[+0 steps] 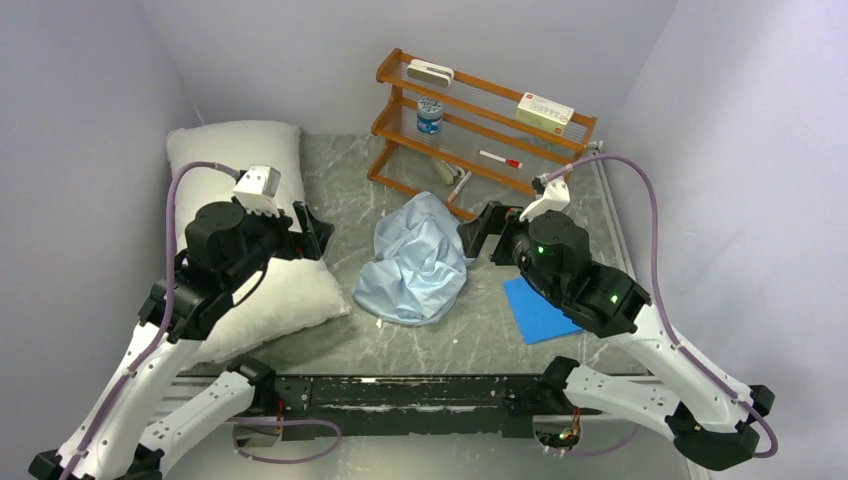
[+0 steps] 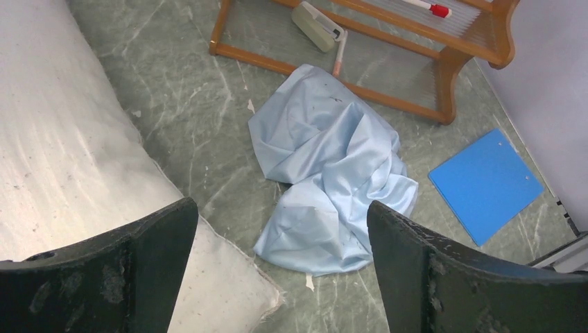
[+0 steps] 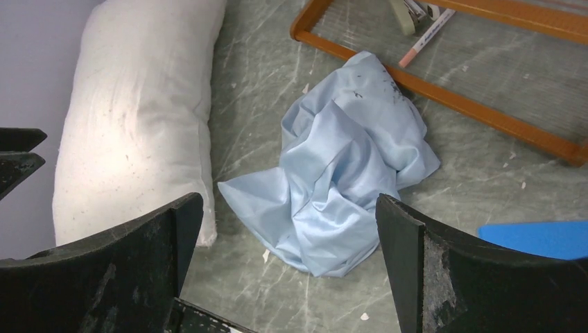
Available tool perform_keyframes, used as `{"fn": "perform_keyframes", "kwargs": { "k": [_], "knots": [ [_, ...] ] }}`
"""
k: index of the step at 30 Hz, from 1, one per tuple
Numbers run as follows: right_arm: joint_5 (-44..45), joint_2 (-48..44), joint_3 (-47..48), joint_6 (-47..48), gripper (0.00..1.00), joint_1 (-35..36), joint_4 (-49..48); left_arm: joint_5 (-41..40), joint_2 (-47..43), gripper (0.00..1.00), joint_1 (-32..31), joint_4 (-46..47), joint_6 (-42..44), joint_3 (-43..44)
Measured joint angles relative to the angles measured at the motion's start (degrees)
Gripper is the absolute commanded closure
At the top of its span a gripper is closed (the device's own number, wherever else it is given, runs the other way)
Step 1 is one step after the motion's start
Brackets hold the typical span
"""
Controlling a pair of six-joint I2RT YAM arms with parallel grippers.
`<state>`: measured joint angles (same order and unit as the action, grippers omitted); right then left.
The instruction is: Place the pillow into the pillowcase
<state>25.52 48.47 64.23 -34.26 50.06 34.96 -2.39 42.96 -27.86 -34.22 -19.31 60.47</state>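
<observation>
Off-white pillow (image 1: 235, 165) at nine o'clock, pale light-blue pillowcase (image 1: 415, 262) dead centre, bright blue sheet (image 1: 538, 312) at four o'clock. The table (image 1: 470, 335) is grey-green, veined pale like marble. Orange-brown wooden rack (image 2: 454, 76) at one o'clock. Left gripper (image 2: 277, 277) and right gripper (image 3: 288, 277) are both black and scuffed.

The left arm (image 1: 115, 398) and right arm (image 1: 660, 347) had white links and black joints, lilac cables (image 1: 174, 215) ran back from behind the scuffed black left pincer (image 2: 281, 207) and right pincer (image 3: 289, 200), green lights (image 1: 541, 250) glowing behind the latter.

A robot lab cell: plain grey walls (image 1: 300, 60) box in a marble-look table (image 1: 450, 345).
</observation>
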Motion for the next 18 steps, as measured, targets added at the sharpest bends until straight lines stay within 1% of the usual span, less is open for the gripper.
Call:
{"fn": "perform_keyframes", "kwargs": {
  "k": [6,11,15,18],
  "knots": [
    [-0.2,-0.2,0.0,0.0,0.0,0.0,0.0,-0.7,0.0,0.03,0.0,-0.1,0.0,0.0],
    [-0.6,-0.9,0.0,0.0,0.0,0.0,-0.4,-2.7,0.1,0.03,0.0,-0.2,0.0,0.0],
    [-1.1,-1.0,-0.2,0.0,0.0,0.0,-1.1,-7.2,0.8,0.07,0.0,-0.2,0.0,0.0],
    [-1.6,-1.0,-0.3,0.1,0.0,0.0,-1.4,-14.3,3.9,0.06,-0.1,-2.1,-0.1,1.6]
  ]
}}
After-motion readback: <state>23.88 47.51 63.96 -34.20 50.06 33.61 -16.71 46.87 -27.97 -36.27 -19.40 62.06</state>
